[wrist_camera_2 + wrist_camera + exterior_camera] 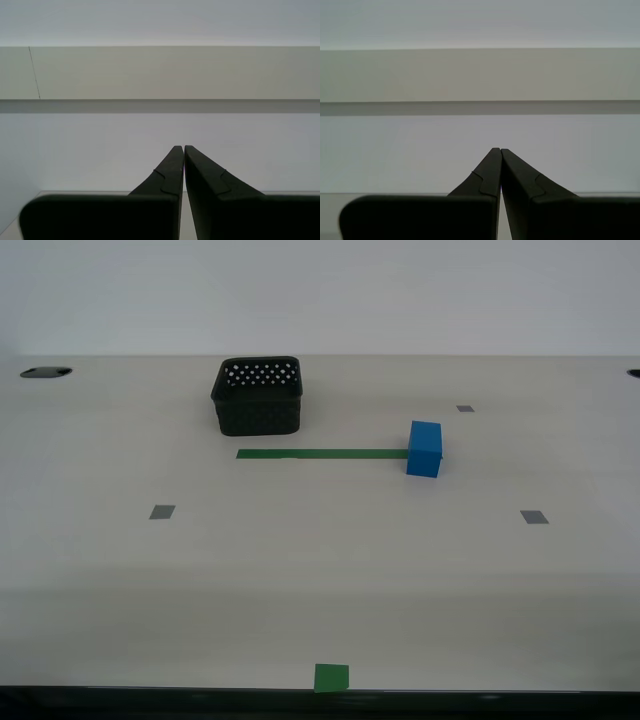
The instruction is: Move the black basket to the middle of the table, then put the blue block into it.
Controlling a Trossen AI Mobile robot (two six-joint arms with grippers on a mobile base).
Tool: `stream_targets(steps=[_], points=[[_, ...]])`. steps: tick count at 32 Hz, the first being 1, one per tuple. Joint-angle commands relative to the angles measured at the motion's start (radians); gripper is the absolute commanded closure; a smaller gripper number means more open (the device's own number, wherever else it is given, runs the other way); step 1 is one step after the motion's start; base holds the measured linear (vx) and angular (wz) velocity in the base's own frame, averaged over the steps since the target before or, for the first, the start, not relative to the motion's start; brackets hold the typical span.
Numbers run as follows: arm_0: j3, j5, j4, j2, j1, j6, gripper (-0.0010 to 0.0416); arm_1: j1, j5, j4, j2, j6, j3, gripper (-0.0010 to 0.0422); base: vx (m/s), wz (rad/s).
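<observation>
Black basket (257, 397): square plastic form, rounded corners, walls perforated with rows of small round holes; light shows through the far wall's holes. It stands upright toward the far side of the table (300, 580), to the exterior view's left of centre, interior looks empty.

Just in front of the basket, apart from it: a thin green tape strip (322, 453) lying flat across the table. Blue block (425, 449): solid, bright blue, plain matte faces, sharp edges; stands at the strip's end toward the exterior view's right, touching or overlapping it. Basket and block are well apart.

Tabletop: smooth off-white, matte. Small grey squares (162, 512) scattered flat on it; a green square (331, 677) at the near edge. Dark oval cut-out (45, 372) at the far corner on the exterior view's left.

My first gripper (500, 150): black, smooth, tapered fingers, tips pressed together, nothing between them. My second gripper (183, 148): same shape, tips also meeting, holding nothing. Both face a pale wall; neither arm appears in the exterior view.
</observation>
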Motion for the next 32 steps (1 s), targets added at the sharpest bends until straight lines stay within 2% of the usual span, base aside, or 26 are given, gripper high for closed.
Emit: stream_targets(steps=[1,32], points=[[0.001,0.0,0.003,0.0,0.0,0.002,0.0405,0.001,-0.001,0.003,0.0,-0.001,0.0,0.0412,0.0,0.0],[0.001,0.0,0.003,0.0,0.0,0.002,0.0405,0.0,-0.001,0.003,0.0,-0.002,0.0,0.0412,0.0,0.0]])
